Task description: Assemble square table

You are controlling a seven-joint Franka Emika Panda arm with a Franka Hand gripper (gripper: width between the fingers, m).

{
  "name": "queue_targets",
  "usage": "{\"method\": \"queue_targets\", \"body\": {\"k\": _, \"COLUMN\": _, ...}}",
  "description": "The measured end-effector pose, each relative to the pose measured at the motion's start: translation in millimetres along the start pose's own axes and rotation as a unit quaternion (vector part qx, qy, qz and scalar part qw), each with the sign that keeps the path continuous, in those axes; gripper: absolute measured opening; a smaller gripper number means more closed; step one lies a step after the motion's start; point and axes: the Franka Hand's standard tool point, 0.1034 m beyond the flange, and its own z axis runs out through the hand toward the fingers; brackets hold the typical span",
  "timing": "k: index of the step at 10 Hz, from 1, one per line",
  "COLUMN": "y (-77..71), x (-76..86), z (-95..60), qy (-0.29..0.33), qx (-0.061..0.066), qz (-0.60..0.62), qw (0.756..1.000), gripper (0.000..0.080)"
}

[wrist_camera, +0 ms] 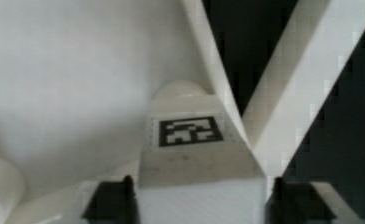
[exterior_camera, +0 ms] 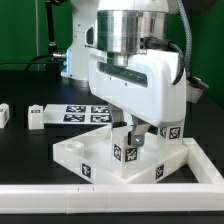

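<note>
On the exterior view's left, a loose leg (exterior_camera: 37,117) lies on the black counter (exterior_camera: 20,150). Next to it is the marker board (exterior_camera: 85,112), flat on the counter. In the middle, the square table (exterior_camera: 70,160) lies near the front with its rim up. The hand (exterior_camera: 130,138) hangs right over it. A standing leg (exterior_camera: 128,152) sits on the square table, between the hand's fingers (wrist_camera: 111,198). The fingers are very close on both sides. I cannot tell if they squeeze it.
</note>
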Motion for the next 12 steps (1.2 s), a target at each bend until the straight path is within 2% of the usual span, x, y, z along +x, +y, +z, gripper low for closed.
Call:
{"method": "queue_targets", "body": {"k": 1, "y": -0.8, "x": -0.3, "z": -1.7, "qy": 0.001, "qx": 0.003, "qz": -0.014, "qw": 1.000, "gripper": 0.0559}}
{"method": "queue_targets", "body": {"k": 2, "y": -0.5, "x": -3.2, "z": -8.6, "qy": 0.002, "qx": 0.011, "qz": -0.040, "qw": 0.999, "gripper": 0.0630}}
{"method": "queue_targets", "body": {"k": 3, "y": 1.1, "x": -9.0, "z": -20.6, "qy": 0.000, "qx": 0.019, "qz": -0.069, "qw": 0.997, "gripper": 0.0630}}
{"method": "queue_targets", "body": {"k": 4, "y": 5.5, "x": -14.6, "z": -39.8, "qy": -0.001, "qx": 0.036, "qz": -0.094, "qw": 0.995, "gripper": 0.0646}}
{"method": "queue_targets", "body": {"k": 5, "y": 16.9, "x": -16.6, "z": -55.4, "qy": -0.005, "qx": 0.046, "qz": -0.115, "qw": 0.992, "gripper": 0.0646}}
{"method": "queue_targets", "body": {"k": 6, "y": 30.5, "x": -16.6, "z": -64.1, "qy": -0.005, "qx": 0.050, "qz": -0.135, "qw": 0.990, "gripper": 0.0646}}
{"method": "queue_targets", "body": {"k": 7, "y": 38.1, "x": -17.1, "z": -63.3, "qy": -0.005, "qx": 0.049, "qz": -0.134, "qw": 0.990, "gripper": 0.0649}}
{"method": "queue_targets", "body": {"k": 11, "y": 37.3, "x": -17.6, "z": -60.7, "qy": -0.004, "qx": 0.048, "qz": -0.138, "qw": 0.989, "gripper": 0.0649}}
{"method": "queue_targets", "body": {"k": 12, "y": 49.1, "x": -15.6, "z": -59.3, "qy": 0.006, "qx": 0.061, "qz": -0.172, "qw": 0.983, "gripper": 0.0649}}
